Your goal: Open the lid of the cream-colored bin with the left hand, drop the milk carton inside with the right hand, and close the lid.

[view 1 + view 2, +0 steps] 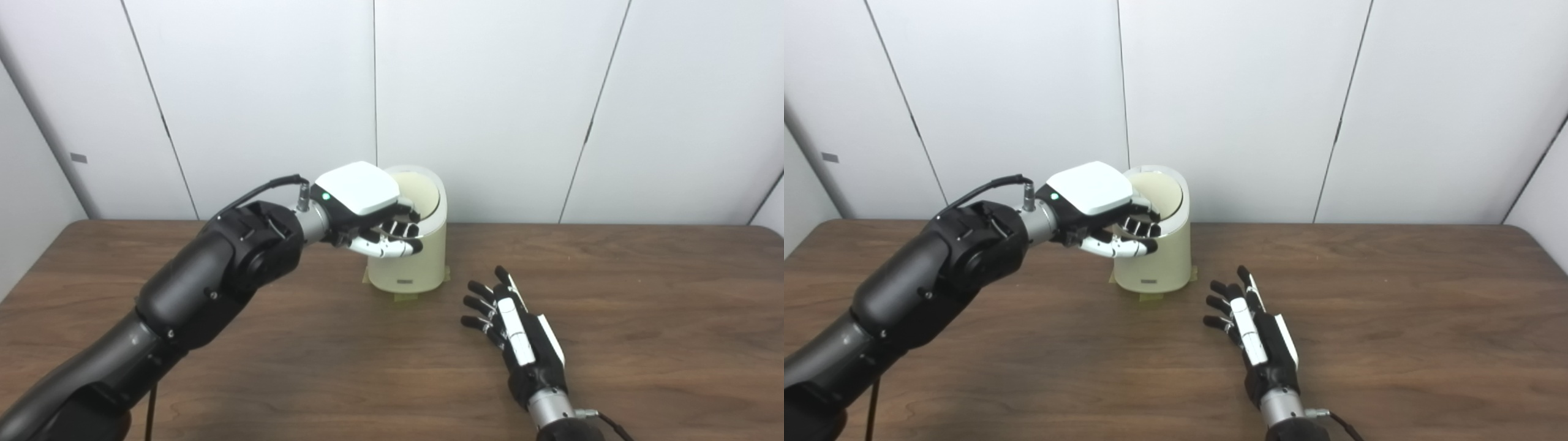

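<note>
Cream-coloured plastic, the cylindrical bin (408, 257) stands toward the back of the dark wooden table (643, 318), just in front of the white panelled wall (502, 92), where both arms can get at it. In the left eye view the left hand (367, 214) is over the bin's near rim, fingers (392, 245) curled against the slanted round lid (422, 190); whether they press the lid or only hook its edge I cannot tell. It grips nothing that shows. That placement suits the lid work given to this hand, probably the opening or the closing. The right hand (514, 331) lies low over the table, near the bin's front right, fingers spread and straight, empty. No milk carton shows anywhere on the table; it may already be inside the bin, but the pictures do not show it.

From the right eye view the lid (1160, 187) reads as tilted, its pale face turned toward the camera. The left hand (1102, 211) covers the near rim. The right hand (1252, 334) stays clear of the bin (1154, 260), apparently waiting out of the other arm's way.
</note>
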Motion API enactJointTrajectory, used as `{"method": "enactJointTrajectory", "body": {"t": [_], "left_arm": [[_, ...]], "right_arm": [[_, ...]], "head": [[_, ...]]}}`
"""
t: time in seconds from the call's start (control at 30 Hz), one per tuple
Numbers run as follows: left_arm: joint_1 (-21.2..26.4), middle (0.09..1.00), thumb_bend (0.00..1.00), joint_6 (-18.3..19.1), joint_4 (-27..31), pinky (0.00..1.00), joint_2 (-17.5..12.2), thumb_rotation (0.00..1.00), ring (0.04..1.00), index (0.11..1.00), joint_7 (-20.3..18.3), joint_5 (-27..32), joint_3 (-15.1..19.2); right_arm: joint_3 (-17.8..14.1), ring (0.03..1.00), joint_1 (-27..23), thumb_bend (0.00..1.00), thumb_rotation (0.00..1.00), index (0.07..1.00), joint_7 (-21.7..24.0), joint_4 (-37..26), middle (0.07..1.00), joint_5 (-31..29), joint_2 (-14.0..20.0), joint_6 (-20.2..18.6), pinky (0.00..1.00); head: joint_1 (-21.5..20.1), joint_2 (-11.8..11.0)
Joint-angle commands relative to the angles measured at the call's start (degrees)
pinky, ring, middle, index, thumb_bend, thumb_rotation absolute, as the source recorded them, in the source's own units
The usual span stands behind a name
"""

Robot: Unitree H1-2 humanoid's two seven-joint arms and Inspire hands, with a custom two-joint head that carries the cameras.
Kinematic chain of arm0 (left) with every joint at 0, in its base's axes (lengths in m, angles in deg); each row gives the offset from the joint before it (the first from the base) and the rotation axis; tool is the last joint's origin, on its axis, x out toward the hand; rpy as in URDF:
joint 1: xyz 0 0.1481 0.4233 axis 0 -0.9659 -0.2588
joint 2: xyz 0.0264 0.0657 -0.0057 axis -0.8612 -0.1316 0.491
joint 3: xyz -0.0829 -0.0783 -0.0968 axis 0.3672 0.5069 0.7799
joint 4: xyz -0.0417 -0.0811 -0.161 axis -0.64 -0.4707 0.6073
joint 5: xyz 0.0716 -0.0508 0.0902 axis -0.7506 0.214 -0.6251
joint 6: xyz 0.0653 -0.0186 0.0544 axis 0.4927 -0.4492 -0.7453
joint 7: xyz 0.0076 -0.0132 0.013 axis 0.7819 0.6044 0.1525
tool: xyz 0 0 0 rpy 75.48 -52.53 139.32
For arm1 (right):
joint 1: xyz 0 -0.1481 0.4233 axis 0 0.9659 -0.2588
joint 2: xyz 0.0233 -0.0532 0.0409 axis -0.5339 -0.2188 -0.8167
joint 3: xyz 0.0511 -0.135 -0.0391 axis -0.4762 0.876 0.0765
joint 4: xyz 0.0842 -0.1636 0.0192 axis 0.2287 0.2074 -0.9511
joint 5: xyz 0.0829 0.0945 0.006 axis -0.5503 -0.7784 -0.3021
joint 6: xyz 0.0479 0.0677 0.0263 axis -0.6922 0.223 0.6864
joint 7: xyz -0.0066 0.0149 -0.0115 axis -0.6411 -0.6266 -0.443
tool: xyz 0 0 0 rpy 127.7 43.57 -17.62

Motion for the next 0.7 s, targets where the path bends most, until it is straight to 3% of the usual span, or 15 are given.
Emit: {"method": "enactJointTrajectory", "body": {"t": [0.0, 0.27, 0.47, 0.67], "left_arm": [[1.44, 0.886, 0.46, -0.54, 0.18, 0.99, -1.03, 1.0, 0.926, 0.862, -1.18, -2.93, 0.45], [-0.21, 0.937, 0.49, -0.53, -2.27, 1.0, 0.53, 1.0, 0.973, 0.915, -2.2, -4.75, 1.56], [-1.15, 0.952, 0.5, -0.8, -4.28, 1.0, 1.82, 1.0, 0.988, 0.952, -1.86, -2.57, 3.42], [-1.46, 0.929, 0.53, -0.18, -4.76, 1.0, 3.01, 0.96, 0.947, 0.967, -4.13, 0.59, 4.81]], "right_arm": [[0.69, 0.831, -0.08, 0.51, 0.83, 1.0, 0.76, -0.76, 0.851, 0.37, 0.16, -0.16, 0.72], [0.77, 0.829, -0.09, 0.54, 0.84, 1.0, 1.14, -0.66, 0.837, -0.17, 0.97, 0.53, 0.75], [0.73, 0.827, 0.12, 0.56, 0.82, 1.0, 1.44, 0.04, 0.84, -0.55, 1.36, 1.3, 0.74], [0.32, 0.816, 0.02, 0.53, 0.8, 1.0, 1.55, 0.13, 0.821, -0.63, 1.84, 2.31, 0.74]], "head": [[0.06, 0.02], [-0.12, 0.18], [-0.63, 0.11], [-0.84, 0.31]]}}
